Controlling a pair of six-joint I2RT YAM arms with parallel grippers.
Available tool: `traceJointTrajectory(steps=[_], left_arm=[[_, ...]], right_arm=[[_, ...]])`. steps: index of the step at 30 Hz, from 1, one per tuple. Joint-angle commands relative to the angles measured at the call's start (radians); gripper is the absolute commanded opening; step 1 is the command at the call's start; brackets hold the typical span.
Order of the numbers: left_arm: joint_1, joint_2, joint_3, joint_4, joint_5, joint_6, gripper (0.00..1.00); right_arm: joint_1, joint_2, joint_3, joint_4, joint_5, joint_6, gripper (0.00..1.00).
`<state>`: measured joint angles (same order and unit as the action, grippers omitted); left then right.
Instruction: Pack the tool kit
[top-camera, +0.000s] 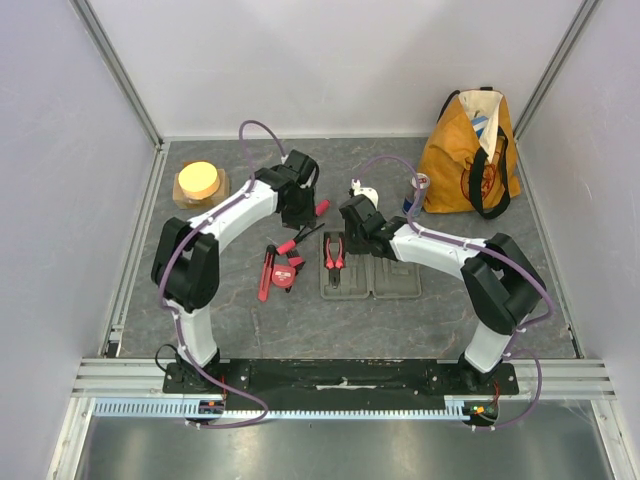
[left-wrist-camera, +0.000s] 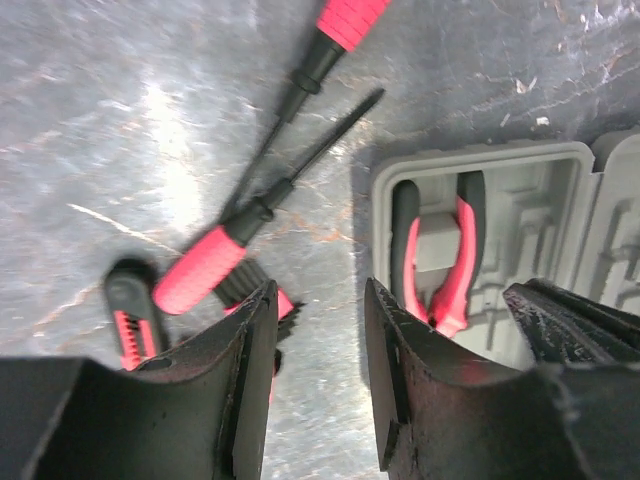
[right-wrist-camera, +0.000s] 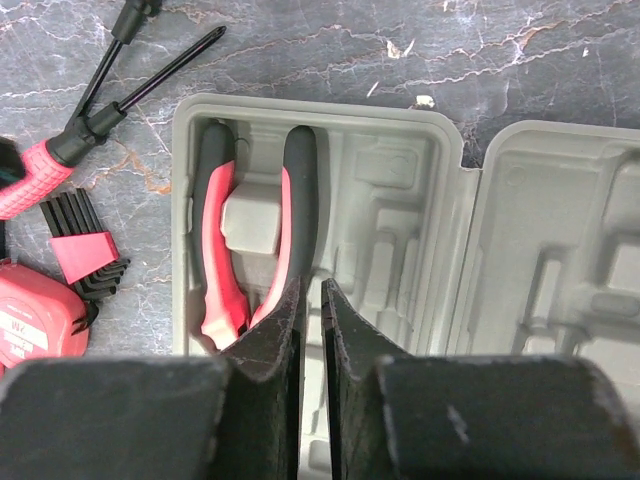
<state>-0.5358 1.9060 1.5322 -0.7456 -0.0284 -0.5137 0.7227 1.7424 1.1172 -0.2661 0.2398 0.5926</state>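
Observation:
The grey tool case (top-camera: 385, 282) lies open and flat on the table. Red-and-black pliers (top-camera: 334, 252) sit in its left half (right-wrist-camera: 300, 105); the pliers also show in the right wrist view (right-wrist-camera: 215, 250). My right gripper (right-wrist-camera: 312, 290) hovers over that half beside the pliers, jaws nearly together and empty. My left gripper (left-wrist-camera: 318, 300) is open and empty above bare table, between the case (left-wrist-camera: 480, 160) and the loose tools. Two screwdrivers (left-wrist-camera: 200, 275) (left-wrist-camera: 350, 20), a cutter (top-camera: 265, 275), a round red tape measure (top-camera: 285, 278) and hex keys (right-wrist-camera: 85, 255) lie left of the case.
An orange tote bag (top-camera: 470, 150) stands at the back right, with a small can (top-camera: 420, 190) and a white object (top-camera: 365, 192) beside it. A yellow round object (top-camera: 200, 182) sits at the back left. Walls close in the table on three sides.

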Motion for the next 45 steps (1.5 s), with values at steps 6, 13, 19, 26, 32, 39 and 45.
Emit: traceJointTrajectory(steps=[6, 13, 19, 26, 32, 39, 45], left_arm=[[0.051, -0.050, -0.064, 0.014, -0.117, 0.205, 0.46], [0.117, -0.087, -0.153, 0.028, -0.090, 0.159, 0.46], [0.146, -0.185, -0.302, 0.049, -0.077, 0.116, 0.48], [0.151, -0.219, -0.399, 0.071, -0.050, 0.095, 0.49], [0.151, -0.164, -0.385, 0.068, -0.042, 0.090, 0.49], [0.151, -0.101, -0.350, 0.051, -0.059, 0.067, 0.44], [0.151, -0.105, -0.334, 0.011, -0.113, 0.058, 0.11]], right_arm=[[0.000, -0.044, 0.021, 0.025, -0.017, 0.009, 0.18], [0.000, -0.063, 0.004, 0.027, -0.017, 0.010, 0.19], [0.000, -0.058, 0.001, 0.027, -0.030, 0.012, 0.20], [0.000, -0.053, 0.001, 0.028, -0.034, 0.019, 0.21], [0.000, -0.061, -0.010, 0.028, -0.030, 0.023, 0.21], [-0.003, -0.102, -0.046, 0.027, -0.011, 0.032, 0.21], [-0.025, -0.184, -0.103, 0.015, 0.015, 0.047, 0.21]])
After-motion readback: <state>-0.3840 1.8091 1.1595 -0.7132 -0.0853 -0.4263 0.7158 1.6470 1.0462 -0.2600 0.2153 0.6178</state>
